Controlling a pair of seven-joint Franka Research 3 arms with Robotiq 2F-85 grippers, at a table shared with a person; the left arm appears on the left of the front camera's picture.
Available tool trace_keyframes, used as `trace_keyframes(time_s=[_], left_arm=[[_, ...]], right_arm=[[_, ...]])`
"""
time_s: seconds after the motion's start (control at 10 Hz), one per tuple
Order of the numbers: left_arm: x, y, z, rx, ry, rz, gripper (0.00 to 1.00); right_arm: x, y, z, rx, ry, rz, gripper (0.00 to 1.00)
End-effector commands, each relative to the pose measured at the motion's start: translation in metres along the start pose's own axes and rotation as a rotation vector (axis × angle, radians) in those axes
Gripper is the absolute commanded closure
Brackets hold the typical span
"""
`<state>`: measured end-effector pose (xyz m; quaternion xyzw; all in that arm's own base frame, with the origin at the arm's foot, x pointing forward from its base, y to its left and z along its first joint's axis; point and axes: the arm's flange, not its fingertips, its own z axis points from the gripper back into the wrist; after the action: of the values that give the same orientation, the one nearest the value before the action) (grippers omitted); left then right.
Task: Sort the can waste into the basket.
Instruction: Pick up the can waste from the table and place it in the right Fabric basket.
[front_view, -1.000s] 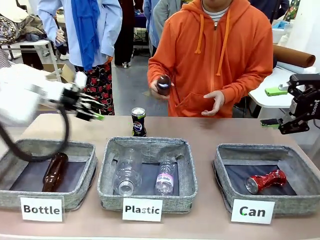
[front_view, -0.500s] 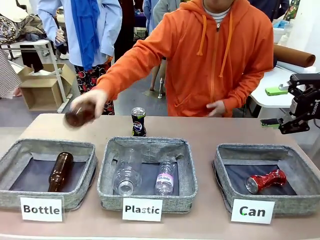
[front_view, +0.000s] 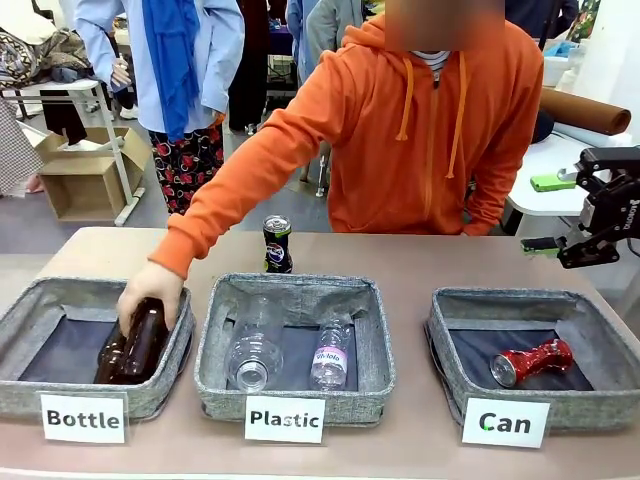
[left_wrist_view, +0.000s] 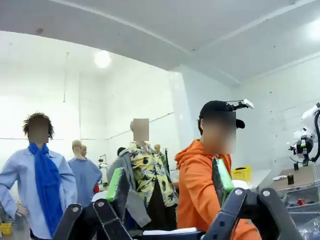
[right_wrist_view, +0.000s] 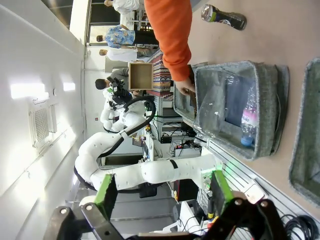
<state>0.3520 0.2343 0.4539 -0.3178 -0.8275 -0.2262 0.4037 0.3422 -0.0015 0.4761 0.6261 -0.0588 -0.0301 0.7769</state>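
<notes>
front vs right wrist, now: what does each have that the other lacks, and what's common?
Front: dented red can lying in the Can basket, and the printed basket labels. Right wrist: white left arm, framed by the open right end effector's pads. Both: black-blue can standing on the table beyond the Plastic basket with its clear bottles, and the person's orange sleeve.

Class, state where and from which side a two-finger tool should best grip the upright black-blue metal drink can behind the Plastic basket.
Grip the black-blue metal drink can around its dented, pinched-in body, below the silver top, probably from above: it stands upright, and the far wall of the grey fabric Plastic basket stands just before its base on the robot's side.
</notes>
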Motion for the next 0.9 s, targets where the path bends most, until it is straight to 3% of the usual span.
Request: trace_keyframes(time_s=[0.0,0.2,0.4,0.5,0.6,0.8], left_arm=[[-0.006,0.009,-0.013,-0.05,0.009,0.002,0.12],[-0.012,0.01,-0.031,-0.084,0.099,0.03,0.12],[-0.032,0.019,-0.083,-0.188,0.397,0.085,0.12],[-0.041,0.018,-0.108,-0.249,0.458,0.091,0.12],[-0.048,0.021,-0.126,-0.194,0.528,0.048,0.12],[-0.045,0.035,-0.108,-0.181,0.444,0.083,0.12]], right_arm=[[-0.001,0.004,0.0,-0.001,0.003,-0.014,0.0],[-0.001,0.004,0.0,-0.001,0.003,-0.014,0.0],[-0.001,0.004,0.0,-0.001,0.003,-0.014,0.0],[-0.001,0.004,0.0,-0.001,0.003,-0.014,0.0],[-0.001,0.004,0.0,-0.001,0.003,-0.014,0.0],[-0.001,0.004,0.0,-0.001,0.003,-0.014,0.0]])
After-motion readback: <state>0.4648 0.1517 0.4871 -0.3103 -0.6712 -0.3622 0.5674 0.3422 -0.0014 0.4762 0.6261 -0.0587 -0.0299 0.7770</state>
